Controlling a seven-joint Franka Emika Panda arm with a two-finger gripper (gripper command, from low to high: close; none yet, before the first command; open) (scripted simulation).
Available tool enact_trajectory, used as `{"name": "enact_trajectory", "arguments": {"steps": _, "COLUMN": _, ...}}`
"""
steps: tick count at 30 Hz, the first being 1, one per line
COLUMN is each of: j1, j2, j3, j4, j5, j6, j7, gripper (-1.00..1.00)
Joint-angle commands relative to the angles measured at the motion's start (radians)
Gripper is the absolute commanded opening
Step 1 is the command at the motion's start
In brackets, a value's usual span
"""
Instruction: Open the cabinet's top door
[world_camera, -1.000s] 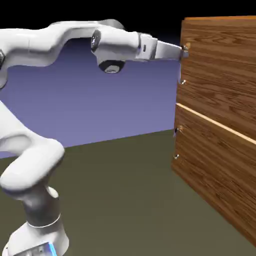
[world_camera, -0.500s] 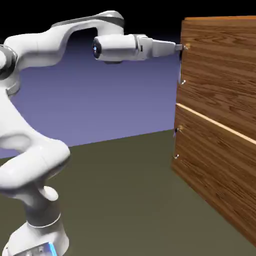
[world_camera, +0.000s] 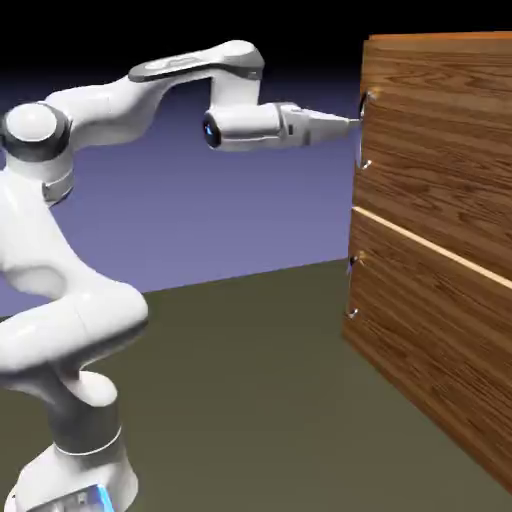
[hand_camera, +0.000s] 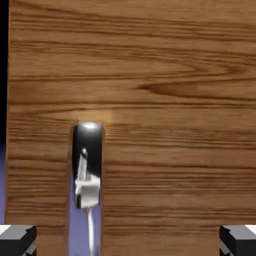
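On the exterior view's right, the top door (world_camera: 440, 150) is set directly above the lower door (world_camera: 430, 340); its handle (world_camera: 361, 135) is mounted near its left edge. The arm (world_camera: 100, 120) is placed left of the cabinet (world_camera: 357, 235).

No txt, nos., brands or signs readable anywhere right now, folks, ext. view or hand view. Nothing legible on the white, rounded, multi-jointed robot arm (world_camera: 85, 320), and none on the tall, boxy, brown wood-grain cabinet (world_camera: 440, 200) either; blue-lit panel (world_camera: 75, 500) at the arm's base: no legible chars.
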Motion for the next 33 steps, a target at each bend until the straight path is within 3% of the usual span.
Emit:
{"name": "enact_trajectory", "arguments": {"steps": 1, "j1": -0.018, "j2": -0.004, "j3": 0.018, "j4": 0.014, "j5": 0.040, "j6": 0.002, "j7": -0.028, "gripper": 0.00}}
{"name": "enact_trajectory", "arguments": {"steps": 8, "j1": -0.226, "j2": 0.024, "j3": 0.160, "j4": 0.183, "j5": 0.040, "j6": 0.014, "j7": -0.033, "gripper": 0.00}}
{"name": "enact_trajectory", "arguments": {"steps": 9, "j1": -0.226, "j2": 0.024, "j3": 0.160, "j4": 0.183, "j5": 0.040, "j6": 0.014, "j7": -0.033, "gripper": -1.00}}
{"name": "enact_trajectory", "arguments": {"steps": 24, "j1": 0.282, "j2": 0.157, "j3": -0.179, "j4": -0.201, "j5": 0.015, "j6": -0.175, "j7": -0.208, "gripper": -1.00}}
{"name": "enact_trajectory", "arguments": {"steps": 33, "j1": 0.608, "j2": 0.236, "j3": -0.437, "j4": -0.336, "j5": 0.040, "j6": -0.213, "j7": -0.391, "gripper": -1.00}}
